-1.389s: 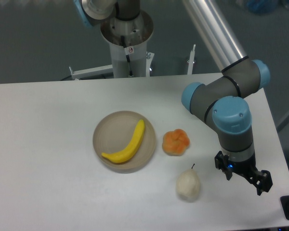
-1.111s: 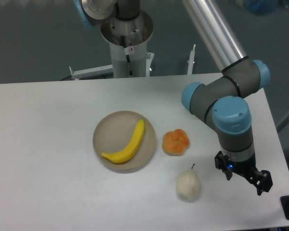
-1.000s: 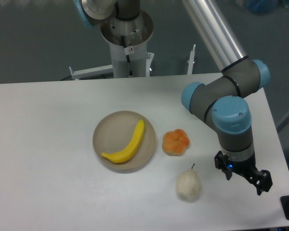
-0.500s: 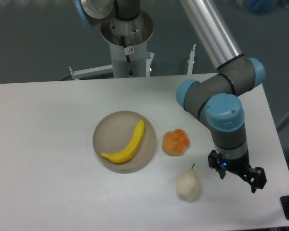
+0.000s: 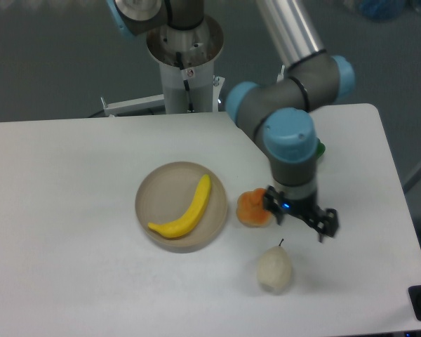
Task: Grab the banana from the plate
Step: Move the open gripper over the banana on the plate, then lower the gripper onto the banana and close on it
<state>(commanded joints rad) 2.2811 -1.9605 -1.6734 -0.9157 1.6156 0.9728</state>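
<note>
Banana-picking had not begun. The gripper [image 5: 299, 216] hung with jaws spread and empty, partly covering the lumpy orange [image 5: 251, 208] thing, with the pear [image 5: 274, 270] nearer the table's front edge. Farther left, mid-table, the banana [image 5: 185, 212] lay untouched across the plate [image 5: 158, 192]. Reaching, closing and lifting all remained.

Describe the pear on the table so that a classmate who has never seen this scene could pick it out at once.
Start at the round tan plate holding the banana near the middle of the white table. Move right to the lumpy orange thing, then towards the front edge: the pear lies there alone. It is the only pale, whitish fruit, with a short dark stem.
</note>
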